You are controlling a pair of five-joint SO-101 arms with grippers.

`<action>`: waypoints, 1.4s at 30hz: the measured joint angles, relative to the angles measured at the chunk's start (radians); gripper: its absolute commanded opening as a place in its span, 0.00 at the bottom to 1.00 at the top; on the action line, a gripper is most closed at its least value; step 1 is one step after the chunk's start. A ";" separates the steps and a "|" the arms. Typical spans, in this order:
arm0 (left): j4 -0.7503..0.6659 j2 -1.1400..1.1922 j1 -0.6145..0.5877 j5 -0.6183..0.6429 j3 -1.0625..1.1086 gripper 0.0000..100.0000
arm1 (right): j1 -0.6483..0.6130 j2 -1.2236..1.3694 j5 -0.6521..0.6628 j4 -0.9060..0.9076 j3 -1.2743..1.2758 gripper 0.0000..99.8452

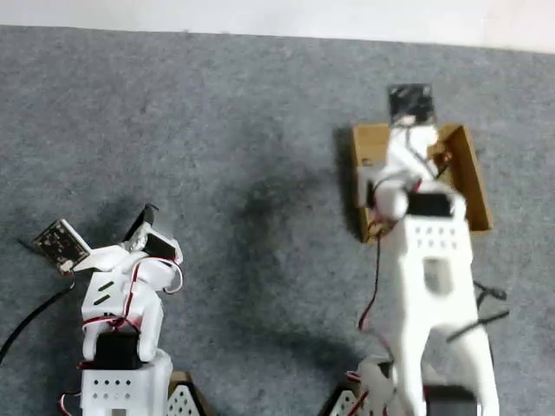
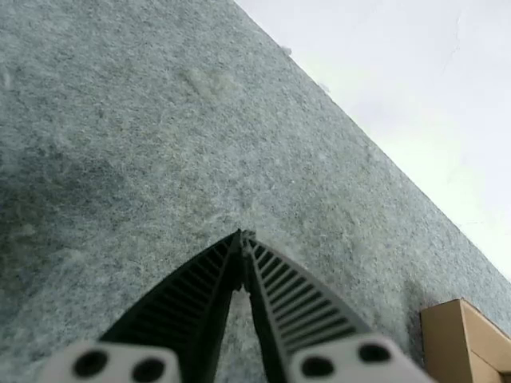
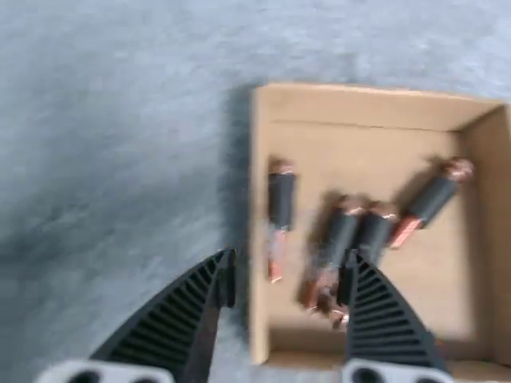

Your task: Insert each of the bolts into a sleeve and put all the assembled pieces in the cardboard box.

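Note:
The cardboard box point(image 3: 279, 112) lies on the grey felt and holds several assembled pieces, each a copper bolt inside a black sleeve point(image 3: 280, 199). More of them lie side by side point(image 3: 355, 231) and one sits toward the far corner point(image 3: 435, 195). My right gripper point(image 3: 287, 275) hangs open above the box's left wall, with nothing between its fingers. In the high view that arm point(image 1: 429, 251) covers most of the box point(image 1: 473, 178). My left gripper point(image 2: 242, 238) is shut and empty above bare felt; in the high view it sits at the left point(image 1: 143, 224).
Grey felt point(image 1: 243, 130) covers the whole table, with a pale wall along its far edge. A corner of the cardboard box point(image 2: 463, 339) shows in the left wrist view. Cables trail from both arm bases at the front.

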 measured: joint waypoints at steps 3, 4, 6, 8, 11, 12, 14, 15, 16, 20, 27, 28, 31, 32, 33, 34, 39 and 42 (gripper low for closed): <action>0.000 0.000 0.000 0.000 0.000 0.01 | -0.060 -0.158 0.000 0.000 0.133 0.18; 0.000 0.000 0.000 0.000 0.000 0.01 | -0.069 -0.215 0.000 -0.006 0.181 0.18; 0.000 0.000 0.000 0.000 0.000 0.01 | -0.077 -0.327 0.000 -0.040 0.278 0.18; 0.008 0.000 0.000 0.000 0.000 0.01 | -0.074 -0.437 0.000 -0.087 0.379 0.18; 0.035 0.000 0.000 -0.038 0.000 0.01 | -0.077 -0.611 -0.002 -0.133 0.537 0.18; 0.041 0.000 0.000 -0.068 0.000 0.01 | -0.078 -0.674 -0.003 -0.138 0.585 0.18; 0.043 0.000 0.000 -0.126 0.000 0.01 | -0.078 -0.793 -0.003 -0.146 0.671 0.18; 0.043 0.000 0.000 -0.147 0.000 0.01 | -0.078 -0.853 -0.003 -0.146 0.712 0.18; 0.043 0.000 0.000 -0.167 0.000 0.01 | -0.078 -0.911 -0.003 -0.146 0.753 0.18; 0.081 0.000 0.000 -0.222 0.000 0.01 | -0.080 -1.148 -0.003 -0.146 0.918 0.18; 0.138 0.000 0.000 -0.350 0.000 0.01 | -0.080 -1.269 -0.006 -0.146 1.022 0.18; 0.144 0.000 0.000 -0.364 0.000 0.01 | -0.078 -1.272 -0.006 -0.146 1.022 0.18; 0.160 0.000 0.000 -0.407 0.000 0.01 | -0.080 -1.284 -0.006 -0.144 1.022 0.18; 0.167 0.000 0.000 -0.419 0.000 0.01 | -0.080 -1.287 -0.006 -0.130 1.022 0.18; 0.187 0.000 0.008 -0.436 0.000 0.01 | -0.080 -1.287 -0.006 -0.112 1.022 0.18; 0.215 0.000 0.025 -0.457 0.000 0.01 | -0.080 -1.287 -0.006 -0.092 1.022 0.18; 0.368 0.000 0.124 -0.598 0.000 0.01 | -0.080 -1.290 -0.006 0.035 1.022 0.18; 0.408 0.000 0.132 -0.660 0.000 0.01 | -0.080 -1.292 -0.006 0.138 1.022 0.18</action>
